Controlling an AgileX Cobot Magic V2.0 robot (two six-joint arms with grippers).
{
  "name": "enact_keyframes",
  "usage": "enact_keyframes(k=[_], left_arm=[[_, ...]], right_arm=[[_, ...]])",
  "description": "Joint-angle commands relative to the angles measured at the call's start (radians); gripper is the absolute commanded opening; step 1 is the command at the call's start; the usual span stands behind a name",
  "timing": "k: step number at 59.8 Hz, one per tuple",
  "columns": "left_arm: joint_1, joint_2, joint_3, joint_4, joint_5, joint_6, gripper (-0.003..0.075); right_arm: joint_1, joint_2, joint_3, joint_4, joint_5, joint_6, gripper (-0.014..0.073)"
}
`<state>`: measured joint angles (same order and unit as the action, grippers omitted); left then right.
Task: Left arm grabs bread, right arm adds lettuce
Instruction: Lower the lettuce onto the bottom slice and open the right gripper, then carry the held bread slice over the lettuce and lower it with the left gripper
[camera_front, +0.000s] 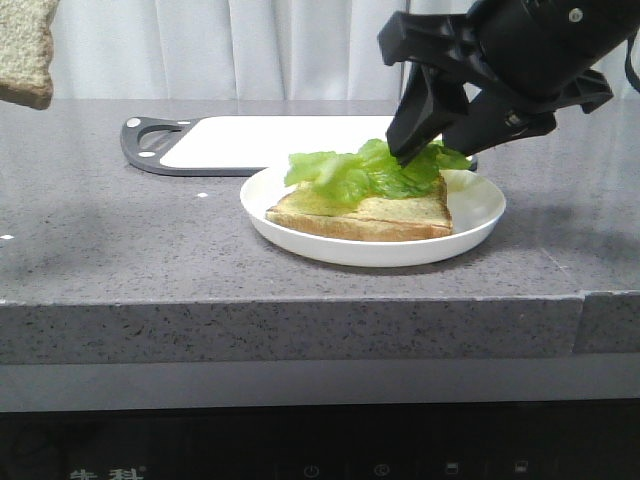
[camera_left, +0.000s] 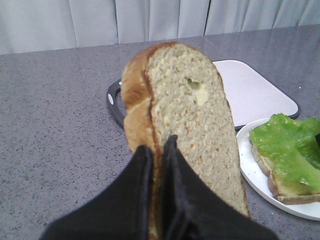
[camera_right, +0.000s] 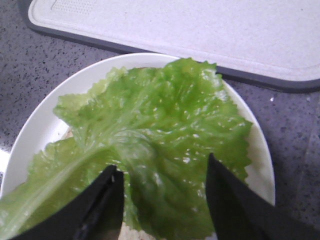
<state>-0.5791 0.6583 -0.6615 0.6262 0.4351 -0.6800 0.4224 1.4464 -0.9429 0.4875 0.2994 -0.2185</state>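
Note:
My left gripper (camera_left: 158, 144) is shut on the bread (camera_left: 185, 115), a thick tan speckled slice with a golden-brown crust, and holds it upright in the air. In the front view only the bread (camera_front: 25, 50) shows, at the top left; the left gripper is out of frame there. The lettuce (camera_front: 360, 170) lies spread on a second slice (camera_front: 370, 215) on the white plate (camera_front: 470, 215). My right gripper (camera_front: 415, 152) is open just above the lettuce (camera_right: 160, 110), one finger on each side of the leaf's middle (camera_right: 164, 164). The lettuce (camera_left: 287, 142) also shows in the left wrist view.
A white cutting board with a dark grey rim (camera_front: 260, 140) lies behind the plate on the grey speckled counter (camera_front: 120, 250). The counter's front edge runs across the front view. White curtains hang behind.

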Motion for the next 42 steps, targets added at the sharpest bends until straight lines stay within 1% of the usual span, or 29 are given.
enact_keyframes(k=[1,11,21,25,30,31,34,39,42], left_arm=[[0.001,-0.004,-0.031,0.012,-0.066,-0.013,-0.002],[0.001,-0.004,-0.031,0.012,-0.066,-0.013,-0.002],[0.001,-0.004,-0.031,0.002,-0.066,-0.013,-0.002],[0.001,-0.004,-0.031,-0.009,-0.066,-0.013,-0.002],[0.001,-0.004,-0.031,-0.016,-0.064,-0.013,-0.002],[0.001,-0.004,-0.031,-0.02,-0.061,-0.013,-0.002],[0.001,-0.002,-0.031,-0.044,-0.057,-0.013,-0.002],[0.001,0.006,-0.031,-0.094,-0.057,-0.013,-0.002],[0.001,0.02,-0.038,-0.13,-0.057,-0.013,-0.002]], right_arm=[[0.001,-0.056,-0.027,0.01,-0.048,-0.004,0.0454],[0.0,-0.113,-0.027,0.007,-0.06,-0.004,0.0454],[-0.005,-0.222,-0.027,-0.021,-0.065,-0.009,0.045],[-0.005,-0.261,-0.027,-0.036,-0.054,-0.016,0.042],[-0.005,-0.306,-0.024,-0.068,-0.041,-0.016,0.0311],[-0.005,-0.324,-0.018,-0.077,-0.041,-0.016,0.0253],[-0.005,-0.351,-0.008,-0.097,-0.041,-0.016,0.0152],[-0.005,-0.422,0.031,-0.124,-0.041,-0.016,-0.0081],[-0.005,-0.46,0.054,-0.126,-0.041,-0.016,-0.006]])
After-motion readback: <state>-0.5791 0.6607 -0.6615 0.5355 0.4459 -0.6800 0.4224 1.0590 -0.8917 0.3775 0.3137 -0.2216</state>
